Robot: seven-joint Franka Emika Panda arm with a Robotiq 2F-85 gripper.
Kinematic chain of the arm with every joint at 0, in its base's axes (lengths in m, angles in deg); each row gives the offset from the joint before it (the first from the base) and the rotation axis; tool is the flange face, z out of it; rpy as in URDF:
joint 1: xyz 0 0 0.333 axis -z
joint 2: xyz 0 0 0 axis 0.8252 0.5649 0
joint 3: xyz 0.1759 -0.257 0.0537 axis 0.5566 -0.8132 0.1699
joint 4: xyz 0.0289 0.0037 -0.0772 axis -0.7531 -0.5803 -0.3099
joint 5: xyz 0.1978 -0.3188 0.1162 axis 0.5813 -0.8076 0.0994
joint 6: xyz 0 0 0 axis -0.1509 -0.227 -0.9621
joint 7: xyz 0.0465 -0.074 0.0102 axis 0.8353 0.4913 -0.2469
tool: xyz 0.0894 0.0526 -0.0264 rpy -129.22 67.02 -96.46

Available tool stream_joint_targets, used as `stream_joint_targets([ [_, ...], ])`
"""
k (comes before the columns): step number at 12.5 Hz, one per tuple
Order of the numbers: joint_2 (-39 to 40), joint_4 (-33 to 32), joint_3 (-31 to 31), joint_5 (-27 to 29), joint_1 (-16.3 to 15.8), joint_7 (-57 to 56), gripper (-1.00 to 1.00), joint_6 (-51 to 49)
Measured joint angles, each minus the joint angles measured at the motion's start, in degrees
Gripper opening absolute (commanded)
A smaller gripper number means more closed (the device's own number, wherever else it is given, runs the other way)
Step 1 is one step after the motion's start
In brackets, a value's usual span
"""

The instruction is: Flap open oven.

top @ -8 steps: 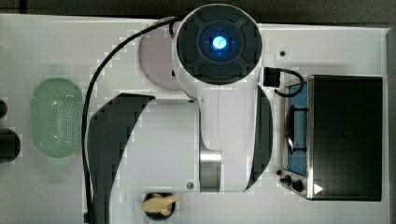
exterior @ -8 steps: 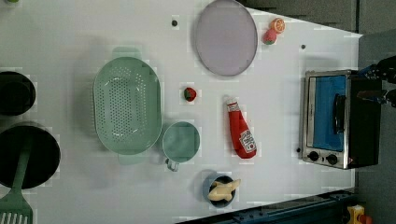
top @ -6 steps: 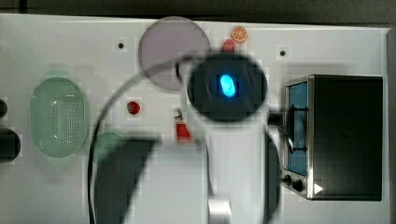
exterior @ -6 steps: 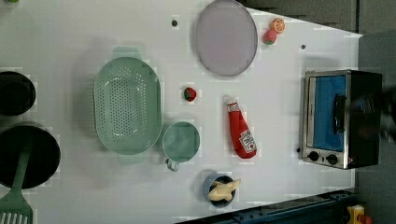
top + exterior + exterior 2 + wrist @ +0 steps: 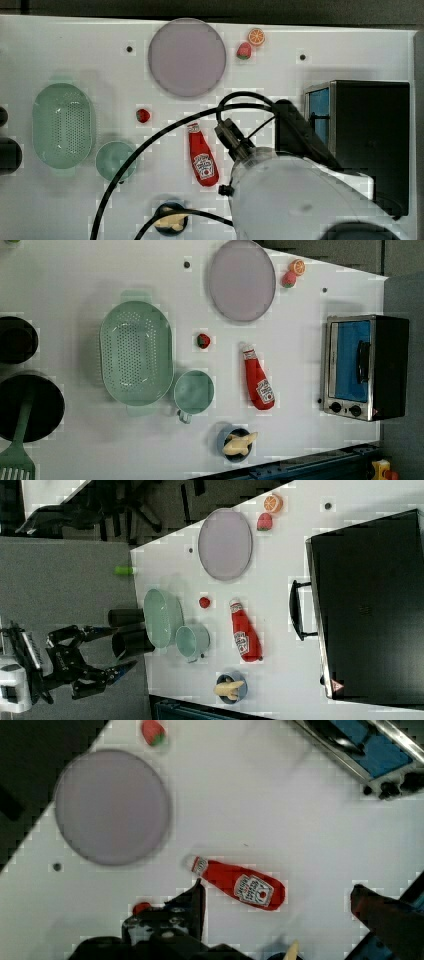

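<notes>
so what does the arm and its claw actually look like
The arm has a bulky, rounded white shell ending in a dark wrist section. Black cables loop away from it across the table. The claw has black fingers, one angular and tapered.

Boxy silver-framed toaster oven [image 5: 365, 367], black top, blue glass door shut, bar handle, two knobs; upright at desk edge.

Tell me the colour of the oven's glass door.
Blue-tinted, clearest in the left view on the oven.
</notes>
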Motion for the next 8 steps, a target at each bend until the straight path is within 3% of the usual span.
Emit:
stream_joint_targets([
  [6, 3.29, -3.25, 0.00, 0.76, -0.51, -0.02, -0.55, 0.04],
  [8, 3.87, -4.64, 0.04, 1.10, -0.38, -0.17, -0.65, -0.46],
])
